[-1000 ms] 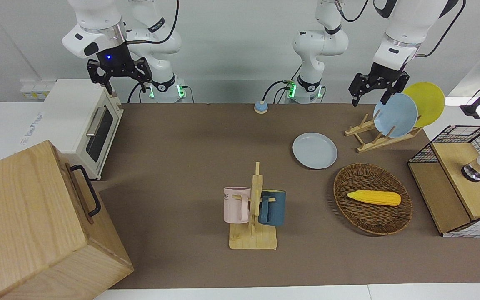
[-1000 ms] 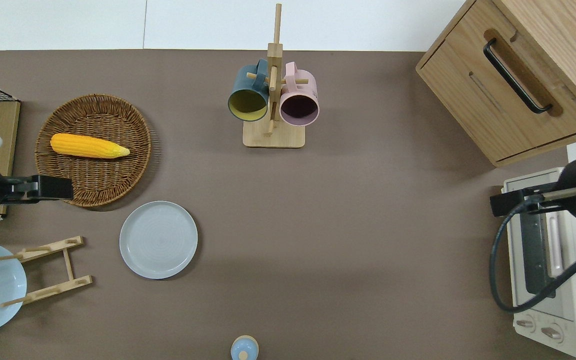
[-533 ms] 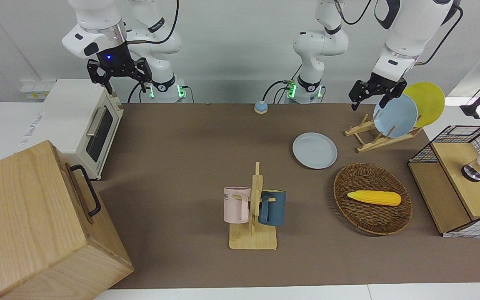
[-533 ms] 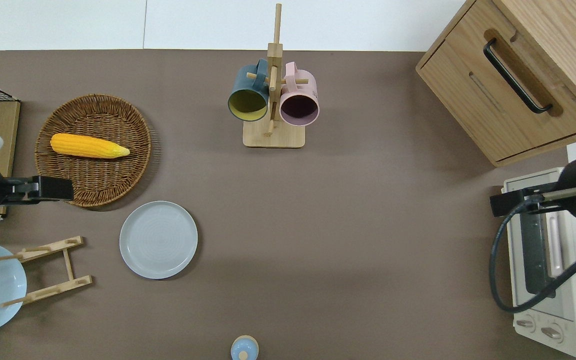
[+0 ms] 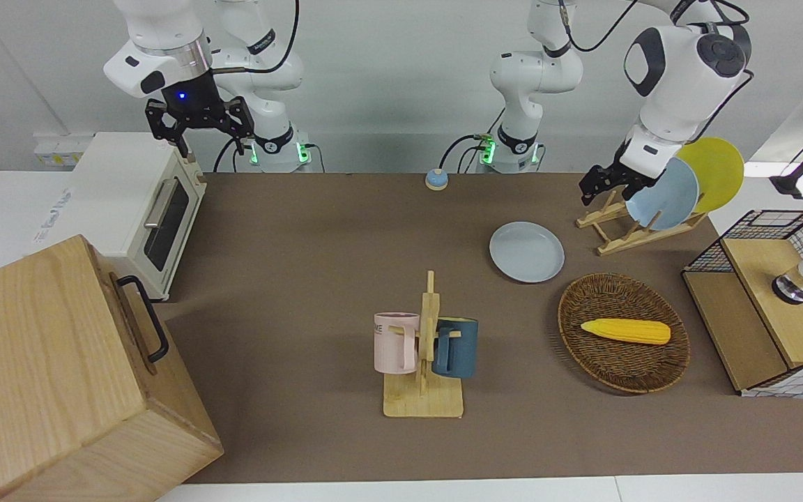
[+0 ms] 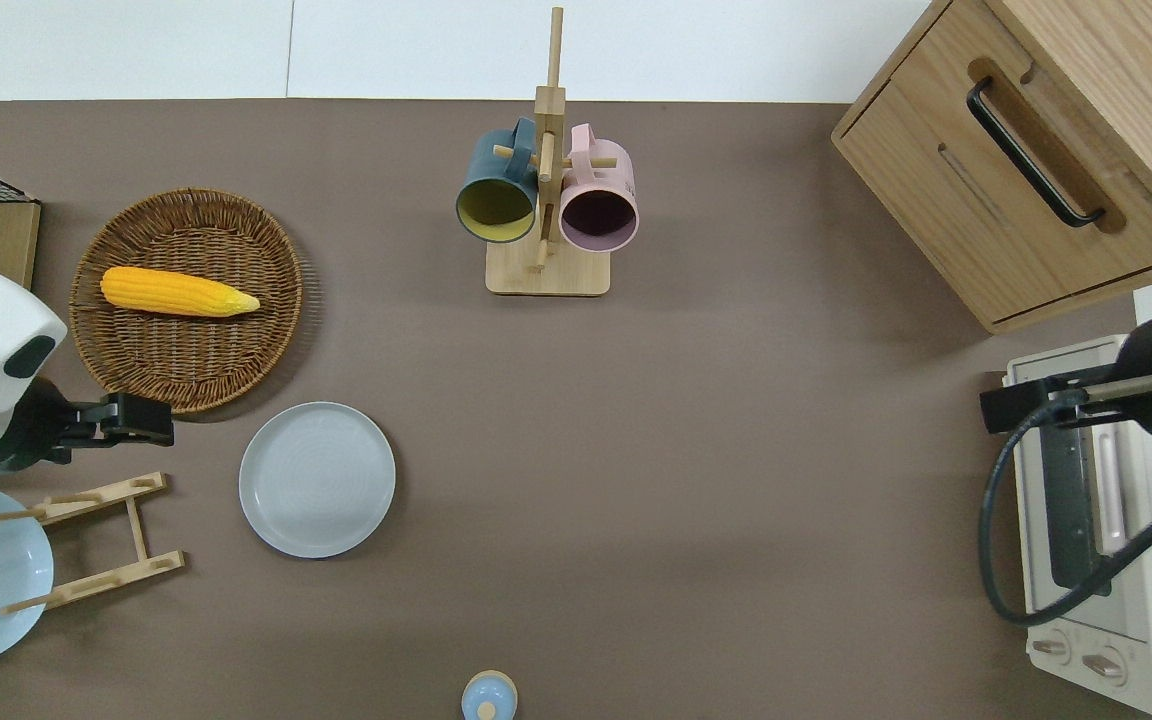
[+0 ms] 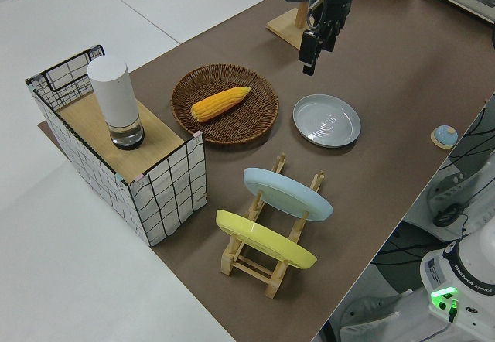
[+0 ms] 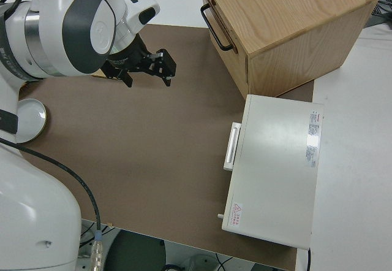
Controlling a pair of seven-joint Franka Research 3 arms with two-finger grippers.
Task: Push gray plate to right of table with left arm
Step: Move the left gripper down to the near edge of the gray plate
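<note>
So far nothing of the push shows as done: the gray plate (image 6: pixel 317 479) lies flat on the bench (image 6: pixel 696 480), toward the left arm's end, just beside the wicker basket (image 6: pixel 188 375) and nearer to the robots than it, with the wooden plate rack (image 6: pixel 96 540) close by. The left gripper (image 6: pixel 141 420) hangs in the air over the bare strip between the basket's rim and the rack, apart from the plate and not touching it; whether its fingers are apart or together cannot be told. What is left, as a judgement, is the whole job: bring the gripper down against the plate's edge on the left arm's side and slide it across the open brown surface toward the right arm's end. The right arm is parked with its gripper (image 5: pixel 199 124) spread wide. As for containers, the basket holds a single yellow corn cob (image 6: pixel 176 291); the rack carries a sky-blue plate (image 7: pixel 286 193) and a yellow plate (image 7: pixel 263 239) leaning on edge; the mug stand (image 6: pixel 544 270) bears a dark blue mug (image 6: pixel 496 195) and a pink mug (image 6: pixel 598 205); the wire crate (image 7: pixel 116 148) has a white cylinder (image 7: pixel 116 102) standing on its wooden top.
</note>
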